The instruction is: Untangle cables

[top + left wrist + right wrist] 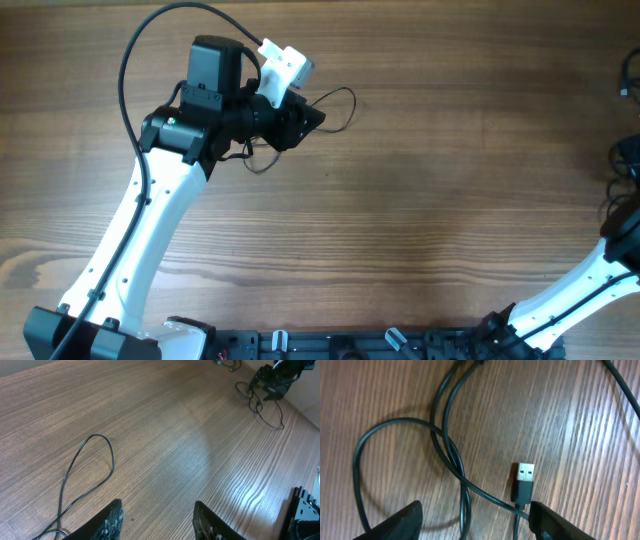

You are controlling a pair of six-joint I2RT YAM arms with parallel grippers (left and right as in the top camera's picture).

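A thin black cable (352, 100) loops on the wooden table just right of my left gripper (305, 118) at the upper left. In the left wrist view that cable (113, 462) lies left of the left gripper (158, 502), which is open over bare wood. Crossed cable strands (454, 460) and a USB plug (524, 477) lie between the spread fingers of my right gripper (476, 505), which is open and low over them. The plug sits close to the right finger (555, 522). From the left wrist view, the right gripper (275, 380) is far off among tangled cables (262, 407).
The thick black cord (135, 60) of the left arm arcs over the table's upper left. The right arm (585, 290) rises from the bottom right and leaves the overhead view at the right edge. A black base rail (350, 345) runs along the front.
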